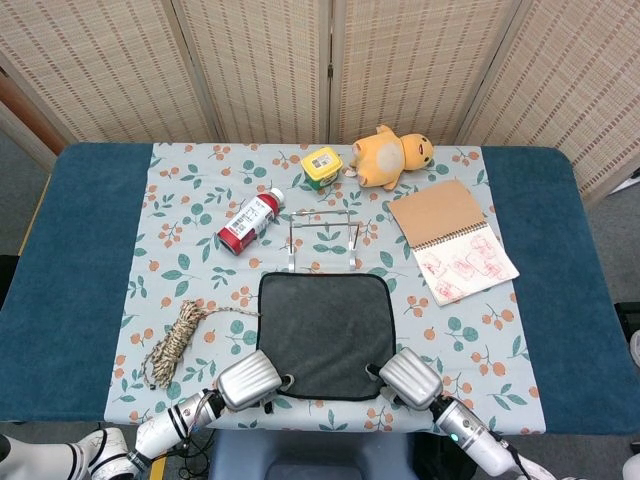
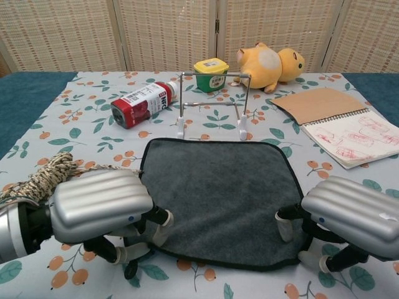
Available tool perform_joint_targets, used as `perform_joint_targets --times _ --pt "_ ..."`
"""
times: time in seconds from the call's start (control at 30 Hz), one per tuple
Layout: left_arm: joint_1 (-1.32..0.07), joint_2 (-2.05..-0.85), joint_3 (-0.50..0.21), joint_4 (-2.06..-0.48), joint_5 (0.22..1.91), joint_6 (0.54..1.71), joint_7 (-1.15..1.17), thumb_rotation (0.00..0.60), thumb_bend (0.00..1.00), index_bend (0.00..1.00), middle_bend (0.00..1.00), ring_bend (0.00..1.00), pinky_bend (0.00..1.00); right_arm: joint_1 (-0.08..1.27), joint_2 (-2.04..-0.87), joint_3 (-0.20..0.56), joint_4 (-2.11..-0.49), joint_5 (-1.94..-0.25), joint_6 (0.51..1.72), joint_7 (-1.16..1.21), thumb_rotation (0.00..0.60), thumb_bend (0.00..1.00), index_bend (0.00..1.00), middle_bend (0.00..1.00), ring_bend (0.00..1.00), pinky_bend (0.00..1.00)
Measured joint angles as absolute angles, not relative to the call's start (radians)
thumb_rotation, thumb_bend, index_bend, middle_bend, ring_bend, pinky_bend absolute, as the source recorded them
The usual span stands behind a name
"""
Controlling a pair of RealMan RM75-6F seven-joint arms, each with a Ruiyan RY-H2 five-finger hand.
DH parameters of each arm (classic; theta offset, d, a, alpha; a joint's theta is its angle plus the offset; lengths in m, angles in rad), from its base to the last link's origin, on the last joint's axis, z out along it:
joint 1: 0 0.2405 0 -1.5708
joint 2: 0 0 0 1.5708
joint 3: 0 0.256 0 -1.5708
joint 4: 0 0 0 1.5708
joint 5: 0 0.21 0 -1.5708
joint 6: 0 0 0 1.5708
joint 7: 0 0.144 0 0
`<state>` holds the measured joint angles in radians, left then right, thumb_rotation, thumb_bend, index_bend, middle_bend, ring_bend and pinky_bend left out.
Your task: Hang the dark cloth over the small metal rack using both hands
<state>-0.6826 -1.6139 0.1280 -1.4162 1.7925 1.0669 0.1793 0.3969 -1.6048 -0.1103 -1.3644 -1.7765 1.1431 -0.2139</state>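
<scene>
Woven folding screens are closing off the far side of a blue table, which is carrying a floral mat (image 1: 160, 260).

We are finding the dark cloth (image 1: 325, 330) lying flat on this mat, directly in front of the small metal rack (image 1: 322, 238) and just short of its feet. We are judging it to be soft, light and limp: it will be sagging between two holds, so we are advising a grasp at each near corner, lifting both evenly.

Our left hand (image 2: 103, 212) is resting at the near left corner with fingers curled down at the hem. Our right hand (image 2: 349, 218) is doing the same at the near right corner. We cannot tell whether either is gripping the cloth yet.

Beyond the rack, a yellow lidded tub (image 2: 211, 73) is standing closed; its contents are hidden. A red bottle (image 2: 142, 103) is lying on its side to the left, capped. A plush toy (image 2: 269, 65), an open spiral notebook (image 2: 340, 123) and a coiled rope (image 1: 176, 340) are lying further out.
</scene>
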Motion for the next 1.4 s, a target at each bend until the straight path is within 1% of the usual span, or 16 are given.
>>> perform_joint_targets --times 0.27,0.4,0.53,0.7,1.07,1.4 --pt "-0.683 -1.609 0.121 -1.413 1.791 1.080 0.161 0.600 0.43 0.53 1.00 0.96 1.00 0.403 -1.619 -0.103 -1.353 -1.776 1.170 -0.192 0.600 0.43 0.63 0.95 0.91 0.98" --pt "-0.687 -1.605 0.109 -1.416 1.783 1.086 0.128 0.600 0.43 0.54 1.00 0.96 1.00 0.405 -1.615 -0.094 -1.366 -1.777 1.192 -0.183 0.600 0.44 0.66 0.96 0.91 0.98" --pt "-0.702 -1.590 0.074 -1.433 1.770 1.093 0.090 0.600 0.44 0.54 1.00 0.96 1.00 0.409 -1.603 -0.071 -1.400 -1.777 1.224 -0.175 0.600 0.44 0.66 0.96 0.92 0.99" --pt "-0.730 -1.556 0.012 -1.476 1.738 1.096 0.050 0.600 0.44 0.55 1.00 0.96 1.00 0.419 -1.577 -0.036 -1.447 -1.771 1.253 -0.171 0.600 0.44 0.66 0.96 0.92 0.99" --pt "-0.793 -1.490 -0.151 -1.545 1.624 1.091 0.000 0.600 0.44 0.55 1.00 0.96 1.00 0.465 -1.491 0.100 -1.545 -1.710 1.287 -0.185 0.600 0.44 0.66 0.96 0.92 0.99" --pt "-0.866 -1.442 -0.276 -1.565 1.493 1.032 0.020 0.600 0.44 0.55 1.00 0.96 1.00 0.512 -1.452 0.197 -1.599 -1.632 1.282 -0.211 0.600 0.44 0.67 0.96 0.92 0.99"
